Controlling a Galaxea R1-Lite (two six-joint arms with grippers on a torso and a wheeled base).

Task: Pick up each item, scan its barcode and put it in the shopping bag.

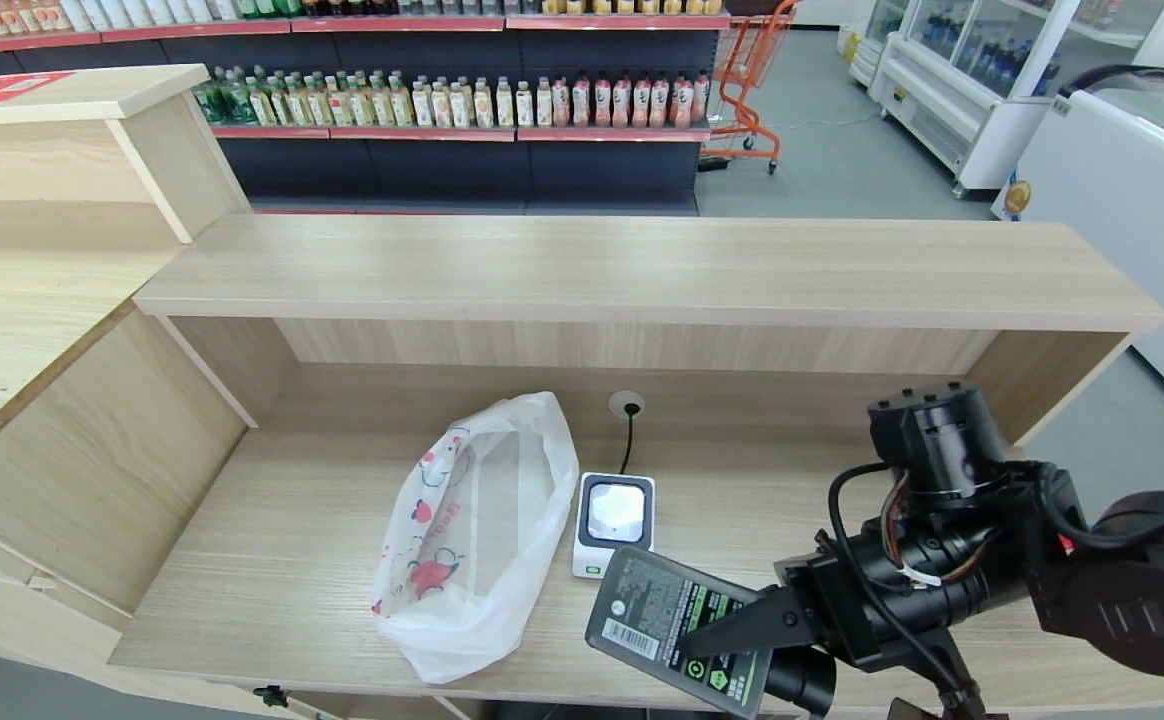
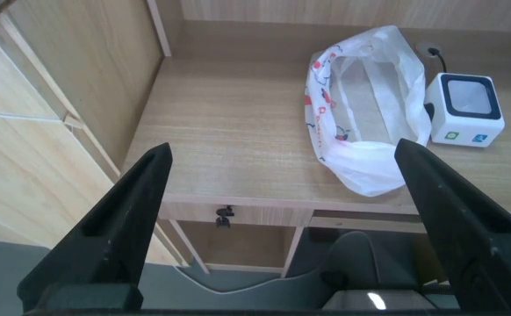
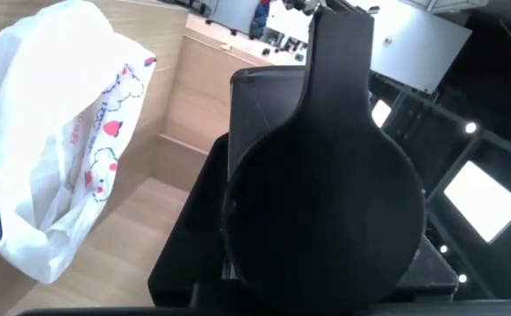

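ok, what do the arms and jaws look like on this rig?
Right arm: matte black, chunky cylindrical joint housings, looped black cables, thin white and red wires exposed near the wrist. Both arms' jaws: flat matte-black wedges tapering to the tips, no markings visible.

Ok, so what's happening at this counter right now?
The right tool holds a dark flat package, barcode label up, just in front of the white scanner on the wooden counter. The shopping bag lies open beside the scanner, with nothing visible inside. The left tool hangs open near the counter's front edge, holding nothing.
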